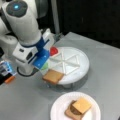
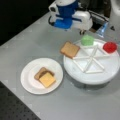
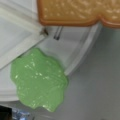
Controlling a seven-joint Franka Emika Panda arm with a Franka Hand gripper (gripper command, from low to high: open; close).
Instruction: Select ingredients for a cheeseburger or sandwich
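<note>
**Gripper over the tray, one toast slice left at its rim**

Gripper (image 1: pixel 44 65) hung low at the divided tray (image 1: pixel 82 62), beside the green leaf (image 2: pixel 87 40) and just above the loose toast slice (image 1: pixel 53 76) — whether its jaws were wide or closed could not be told, and the wrist view showed no fingers at all, only the leaf and the toast's edge.

That toast slice lay half on the tray's rim and half out over the bench (image 1: pixel 25 100), tilted a little. On the white plate (image 2: pixel 28 82) the stack (image 2: pixel 45 77) already stood: toast at the bottom, the dark patty (image 1: pixel 72 107) peeking out, the cheese square (image 2: pixel 47 80) on top. The red disc (image 2: pixel 110 47) sat at the tray's rim, outside the dividers.

The toast looked light, stiff and smooth — likely a hard toy piece, prone to slip or tip off the rim. Its thin opposite edges seemed the best hold, at the overhanging side.
</note>
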